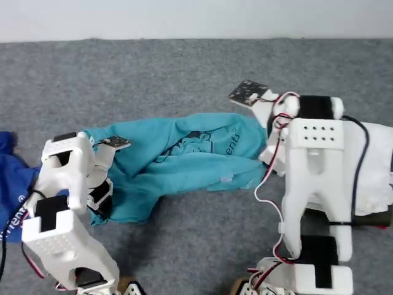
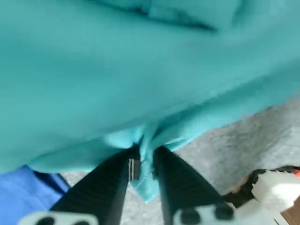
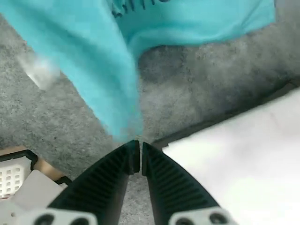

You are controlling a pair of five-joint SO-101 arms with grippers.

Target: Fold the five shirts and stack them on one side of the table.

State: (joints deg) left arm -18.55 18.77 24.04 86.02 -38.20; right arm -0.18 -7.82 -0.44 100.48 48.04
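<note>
High view looks straight down; wrist views press close (all share the teal shirt (image 1: 184, 157)).

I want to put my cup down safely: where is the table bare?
Widest: the far grey carpet strip between the teal cotton shirt and the white wall. Smaller: the near patch between the left arm and right arm. Crowded: beside the dark blue shirt and the white cloth.

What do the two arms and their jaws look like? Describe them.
The left arm and right arm are blocky white plastic with black motor blocks at the joints. Red, white and black wires loop along the right arm. Jaws are black, the right pair ribbed.
</note>
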